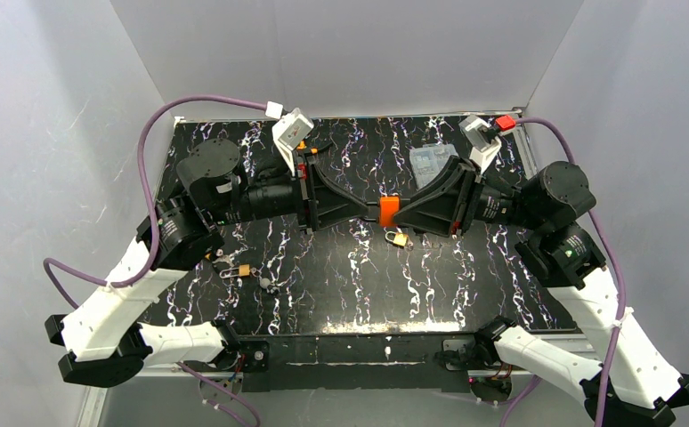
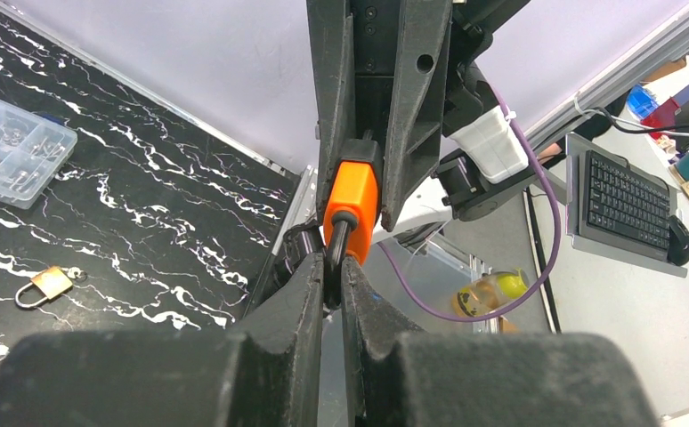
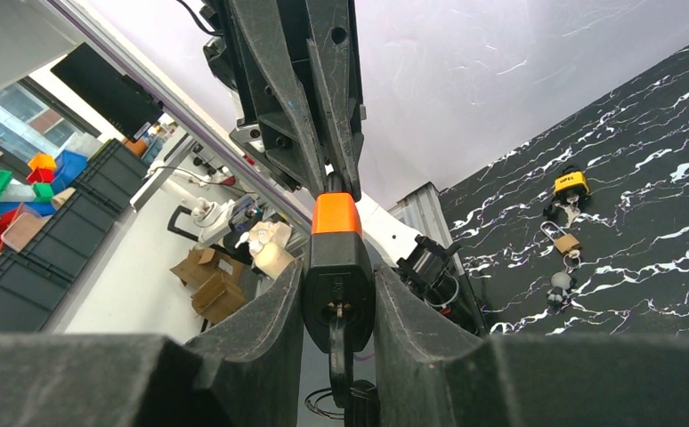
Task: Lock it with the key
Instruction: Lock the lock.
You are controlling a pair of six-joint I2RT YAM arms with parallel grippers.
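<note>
Jaws on orange padlock (image 1: 388, 212), key (image 3: 338, 342) only in right-wrist view

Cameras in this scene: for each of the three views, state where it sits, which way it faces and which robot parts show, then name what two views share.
Top external: above and behind the bases, facing down at the table; both arms show.
Left wrist: faces along the left gripper toward the right gripper; own fingers show.
Right wrist: faces the opposite way, toward the left arm; own fingers show.
Shared: both wrist views show the orange padlock.
</note>
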